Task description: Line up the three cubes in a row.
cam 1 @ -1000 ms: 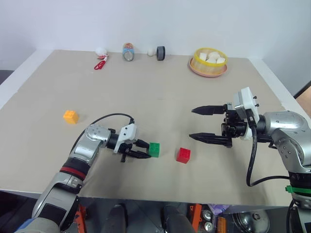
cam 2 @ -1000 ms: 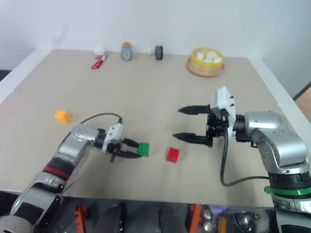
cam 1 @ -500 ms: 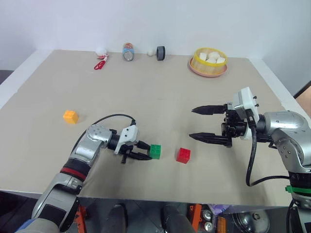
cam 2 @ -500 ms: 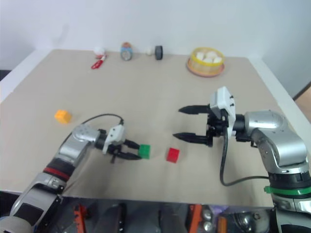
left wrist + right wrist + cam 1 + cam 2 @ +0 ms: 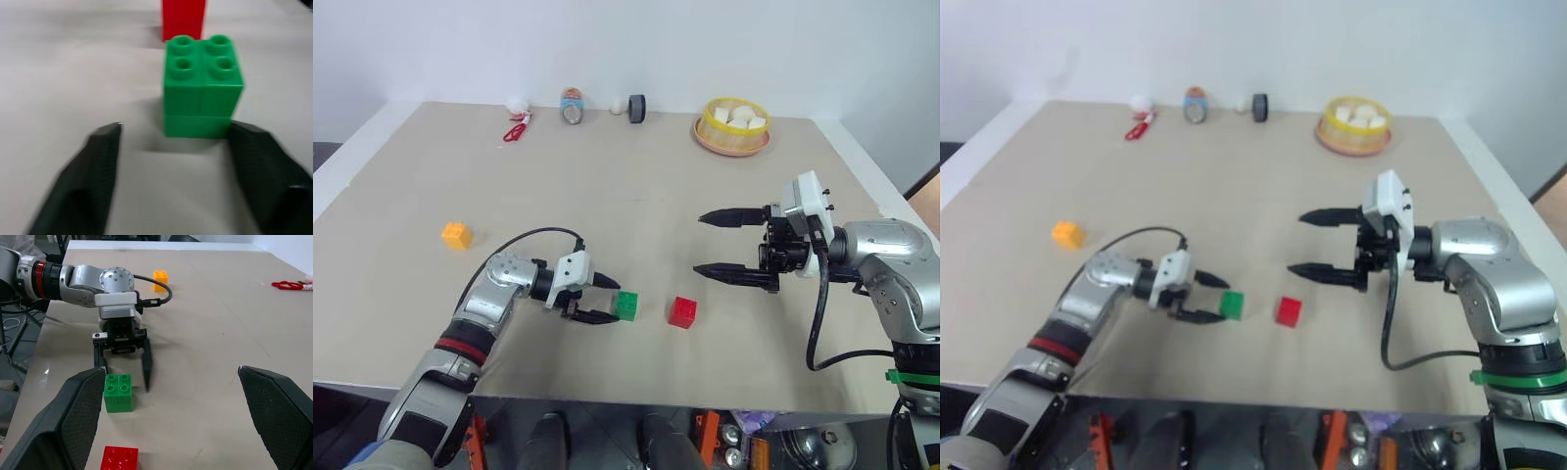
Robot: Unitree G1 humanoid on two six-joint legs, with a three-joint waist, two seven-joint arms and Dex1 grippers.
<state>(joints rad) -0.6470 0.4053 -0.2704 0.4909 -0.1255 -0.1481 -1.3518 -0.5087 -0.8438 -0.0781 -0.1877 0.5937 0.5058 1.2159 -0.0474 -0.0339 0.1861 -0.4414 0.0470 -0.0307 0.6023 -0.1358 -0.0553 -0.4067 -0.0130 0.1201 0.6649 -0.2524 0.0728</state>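
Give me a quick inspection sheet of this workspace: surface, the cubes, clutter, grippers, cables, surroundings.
Surface: beige table.
Job's things: green cube beside red cube, a small gap between; orange cube far off toward the left edge.
Clutter: yellow bowl of white lumps, can, tape roll, red scissors along the far edge.
Grippers: left gripper open, at the green cube; right gripper open, raised.
Cables: black cable on left arm, another on right.
Surroundings: white wall.

arms (image 5: 499, 289): silver, red-and-black band on left, green-and-black on right | wrist housings: white | jaws: black | cables: black
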